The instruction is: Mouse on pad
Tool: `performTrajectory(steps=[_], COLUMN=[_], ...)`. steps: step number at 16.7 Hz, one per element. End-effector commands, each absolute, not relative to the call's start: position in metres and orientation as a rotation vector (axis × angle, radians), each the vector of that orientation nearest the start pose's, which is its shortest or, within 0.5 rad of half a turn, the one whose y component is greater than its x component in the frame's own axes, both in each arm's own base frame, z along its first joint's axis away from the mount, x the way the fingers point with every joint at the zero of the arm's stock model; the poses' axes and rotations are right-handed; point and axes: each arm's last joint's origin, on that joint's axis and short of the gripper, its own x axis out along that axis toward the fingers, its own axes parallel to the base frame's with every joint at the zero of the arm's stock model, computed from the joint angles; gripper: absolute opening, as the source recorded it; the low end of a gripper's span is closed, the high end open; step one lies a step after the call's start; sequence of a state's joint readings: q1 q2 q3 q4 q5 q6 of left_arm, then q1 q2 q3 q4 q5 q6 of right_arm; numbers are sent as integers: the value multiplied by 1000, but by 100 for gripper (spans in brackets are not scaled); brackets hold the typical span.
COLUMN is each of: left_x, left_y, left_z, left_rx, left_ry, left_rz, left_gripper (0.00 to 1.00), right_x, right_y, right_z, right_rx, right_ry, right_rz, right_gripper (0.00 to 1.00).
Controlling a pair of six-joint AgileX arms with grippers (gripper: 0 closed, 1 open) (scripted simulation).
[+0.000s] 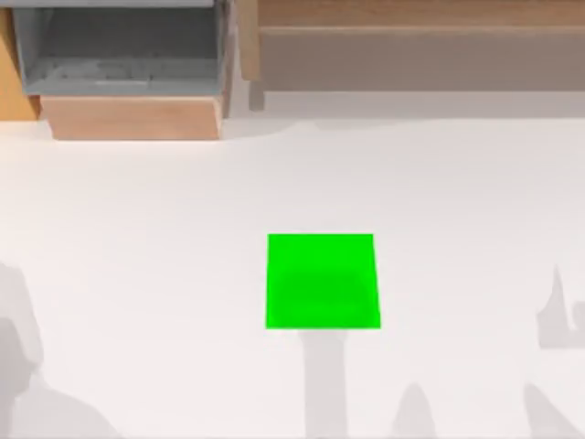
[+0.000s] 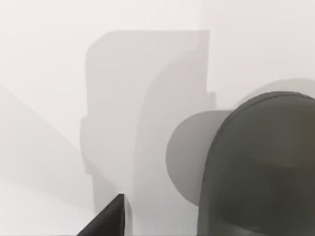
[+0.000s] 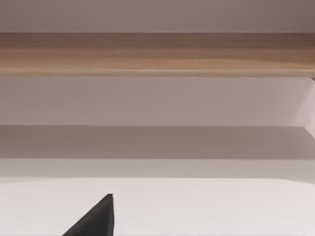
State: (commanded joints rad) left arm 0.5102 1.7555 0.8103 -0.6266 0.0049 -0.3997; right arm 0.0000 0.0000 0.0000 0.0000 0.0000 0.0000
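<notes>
The pad [image 1: 322, 281] is a flat bright green square lying at the middle of the white table. In the left wrist view the mouse [image 2: 261, 167], a smooth rounded dark grey body, looms close to the camera and casts a round shadow on the table beside it. A black part of my left gripper [image 2: 110, 219] juts in at that view's edge, apart from the mouse; I cannot tell whether the mouse is held. A black part of my right gripper [image 3: 98, 219] shows over bare white table, facing the wooden shelf.
A grey open drawer unit on a wooden base [image 1: 128, 64] stands at the back left. A long wooden shelf [image 1: 420, 37] runs along the back right, seen too as the shelf [image 3: 157, 54]. Arm shadows fall along the table's front edge.
</notes>
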Motion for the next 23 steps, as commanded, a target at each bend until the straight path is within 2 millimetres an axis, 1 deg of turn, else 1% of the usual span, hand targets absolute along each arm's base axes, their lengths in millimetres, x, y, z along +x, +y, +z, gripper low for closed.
performTrajectory(steps=[7,8,15,16,17,19,23], left_x=[232,232,232,232,233,235,237], left_y=[130,130,130,131,132,134,135], left_z=[97,97,97,114,115,124,159], left_rx=[-716,-716,-716,-696,-696,-699,-700], left_ry=[1452,1452,1452,1425,1424,1416,1438], left_rz=[709,709,709,717,717,720,720], left_gripper=[2,0,0,0,0,0,0], right_x=[106,106,106,106,106,106,106], right_y=[-1,-1,-1,-1,-1,-1,-1], right_z=[160,160,160,160,160,160,160], right_rx=[0,0,0,0,0,0,0], right_ry=[0,0,0,0,0,0,0], right_rz=[0,0,0,0,0,0,0], right_gripper=[100,100,100,100,100,100,100])
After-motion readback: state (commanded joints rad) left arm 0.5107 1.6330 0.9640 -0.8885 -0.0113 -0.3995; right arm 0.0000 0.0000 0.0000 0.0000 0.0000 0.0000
